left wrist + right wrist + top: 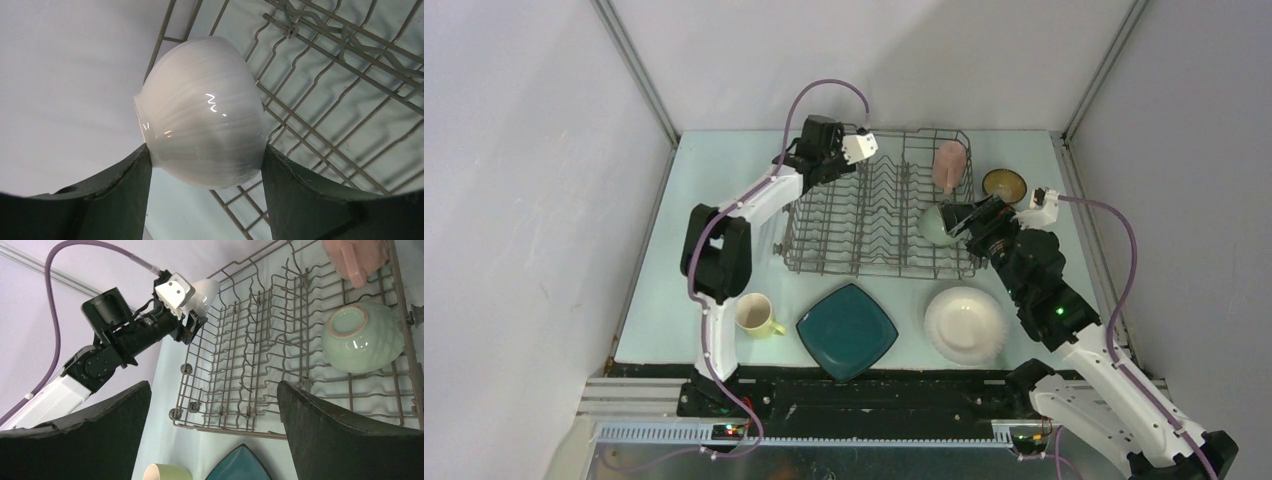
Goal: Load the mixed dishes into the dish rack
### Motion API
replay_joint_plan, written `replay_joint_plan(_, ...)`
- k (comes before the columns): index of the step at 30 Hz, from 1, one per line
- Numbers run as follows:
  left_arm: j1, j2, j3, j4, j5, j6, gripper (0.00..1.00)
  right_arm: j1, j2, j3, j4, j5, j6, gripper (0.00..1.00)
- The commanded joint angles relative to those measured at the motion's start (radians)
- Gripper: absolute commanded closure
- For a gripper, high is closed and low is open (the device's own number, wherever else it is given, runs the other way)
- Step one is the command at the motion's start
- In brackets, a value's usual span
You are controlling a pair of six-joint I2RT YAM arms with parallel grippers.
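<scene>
My left gripper hangs over the far left corner of the grey wire dish rack, shut on a white bowl held by its sides between both fingers. In the rack lie a pale green bowl, bottom up, and a pink mug. My right gripper stands open and empty high above the rack's right side, over the green bowl. On the table in front of the rack sit a yellow-green mug, a dark teal square plate and a white round plate.
A brown bowl sits on the table just right of the rack's far end. Grey walls close in the table on the left, back and right. The rack's upright tines fill its middle rows.
</scene>
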Motion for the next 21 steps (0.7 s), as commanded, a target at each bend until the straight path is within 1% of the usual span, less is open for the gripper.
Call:
replay_joint_plan(1,0.011,0.073,0.121,0.002,0.043,0.113,1.00,-0.005,0.015,0.000,0.031,0.026,-0.053,0.02)
replay_joint_plan(5,0.011,0.159,0.185,-0.006,0.028,0.135,1.00,-0.015,0.025,0.000,0.020,0.044,-0.072,0.02)
replay_joint_plan(9,0.012,0.240,0.230,0.008,-0.037,0.169,1.00,-0.034,0.025,0.000,0.009,0.046,-0.081,0.02)
replay_joint_plan(12,0.014,0.268,0.256,-0.001,-0.071,0.186,1.00,-0.043,0.022,0.000,-0.003,0.048,-0.084,0.03)
replay_joint_plan(14,0.014,0.273,0.254,-0.013,-0.069,0.183,1.00,-0.046,0.018,0.000,-0.007,0.051,-0.085,0.03)
replay_joint_plan(15,0.014,0.272,0.254,-0.021,-0.068,0.174,0.98,-0.047,0.017,0.000,-0.012,0.053,-0.084,0.03)
replay_joint_plan(16,0.014,0.271,0.255,-0.048,-0.062,0.167,0.86,-0.049,0.016,0.000,-0.017,0.054,-0.081,0.03)
replay_joint_plan(17,0.014,0.267,0.256,-0.089,-0.056,0.166,0.80,-0.049,0.016,0.000,-0.021,0.055,-0.079,0.03)
replay_joint_plan(18,0.013,0.263,0.250,-0.104,-0.055,0.164,0.72,-0.049,0.016,-0.001,-0.025,0.055,-0.074,0.03)
replay_joint_plan(19,0.013,0.252,0.241,-0.115,-0.057,0.160,0.68,-0.050,0.015,-0.004,-0.025,0.051,-0.071,0.03)
replay_joint_plan(20,0.011,0.243,0.215,-0.115,-0.059,0.154,0.57,-0.050,0.012,-0.010,-0.021,0.048,-0.066,0.03)
replay_joint_plan(21,0.011,0.224,0.183,-0.115,-0.061,0.153,0.49,-0.051,0.010,-0.014,-0.018,0.042,-0.062,0.03)
